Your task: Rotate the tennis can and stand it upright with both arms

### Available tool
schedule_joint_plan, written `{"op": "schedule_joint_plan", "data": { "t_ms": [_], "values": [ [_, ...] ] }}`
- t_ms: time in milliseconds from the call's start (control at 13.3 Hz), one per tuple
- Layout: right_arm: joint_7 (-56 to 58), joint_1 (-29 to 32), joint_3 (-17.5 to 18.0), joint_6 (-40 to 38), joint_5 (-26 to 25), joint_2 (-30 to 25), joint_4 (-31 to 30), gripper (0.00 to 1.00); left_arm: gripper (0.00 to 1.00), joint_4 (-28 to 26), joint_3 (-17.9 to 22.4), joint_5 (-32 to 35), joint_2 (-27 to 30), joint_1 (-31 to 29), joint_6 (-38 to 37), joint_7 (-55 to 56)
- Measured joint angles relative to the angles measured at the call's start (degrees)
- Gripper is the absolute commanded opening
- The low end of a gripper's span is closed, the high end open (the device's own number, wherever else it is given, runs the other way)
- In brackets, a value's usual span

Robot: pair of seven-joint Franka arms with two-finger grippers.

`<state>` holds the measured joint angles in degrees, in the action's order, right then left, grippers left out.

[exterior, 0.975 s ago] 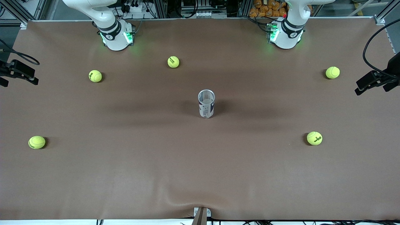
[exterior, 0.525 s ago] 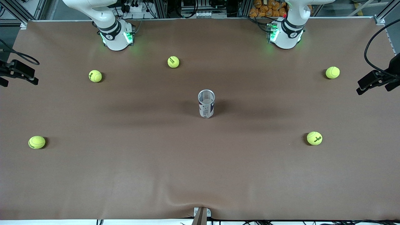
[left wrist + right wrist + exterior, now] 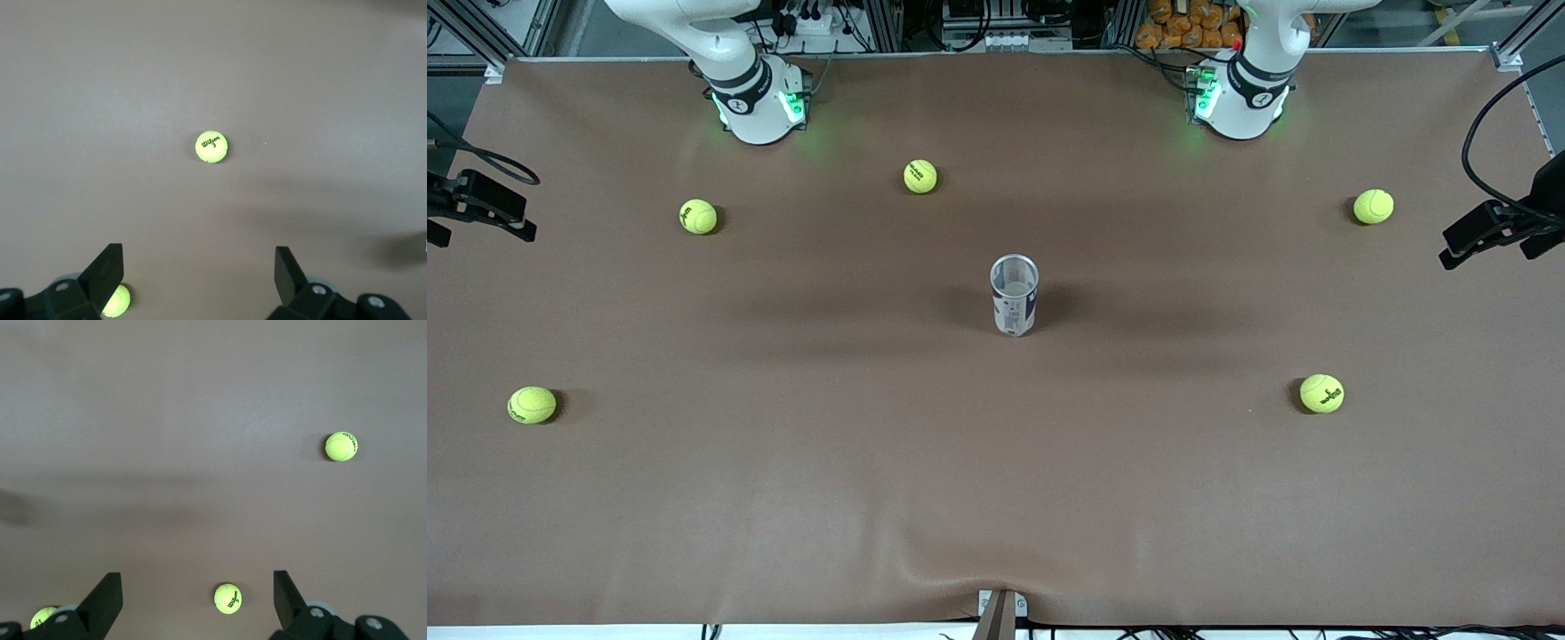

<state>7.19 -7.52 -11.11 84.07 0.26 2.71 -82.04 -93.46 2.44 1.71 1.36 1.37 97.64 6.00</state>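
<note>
Slim silvery-white tennis can (image 3: pixel 1015 296) stands upright mid-surface, well apart from both hands. Left hand (image 3: pixel 200 280) and right hand (image 3: pixel 198 600) released, empty, high over the brown surface (image 3: pixel 996 462). Risk: any re-approach could topple the light can. Hands cut off in front view; can absent from both wrist views.

In the front view both arms were cut off by the top edge, but both grippers showed at the side edges. In the left wrist view a tennis ball (image 3: pixel 117 301) sat half hidden by one finger (image 3: pixel 103 273) of the left gripper (image 3: pixel 200 275). In the right wrist view another ball (image 3: pixel 43 616) was partly covered by the right gripper (image 3: pixel 198 599). The tennis can's (image 3: pixel 1015 296) label print was too small to read.
</note>
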Motion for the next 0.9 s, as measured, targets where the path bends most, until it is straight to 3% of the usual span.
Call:
{"op": "schedule_joint_plan", "data": {
  "t_ms": [900],
  "values": [
    [0.0, 0.0, 0.0, 0.0, 0.0, 0.0, 0.0, 1.0, 1.0, 0.0, -0.15, 0.0, -0.12, -0.33, -2.05, -2.66]
  ]
}}
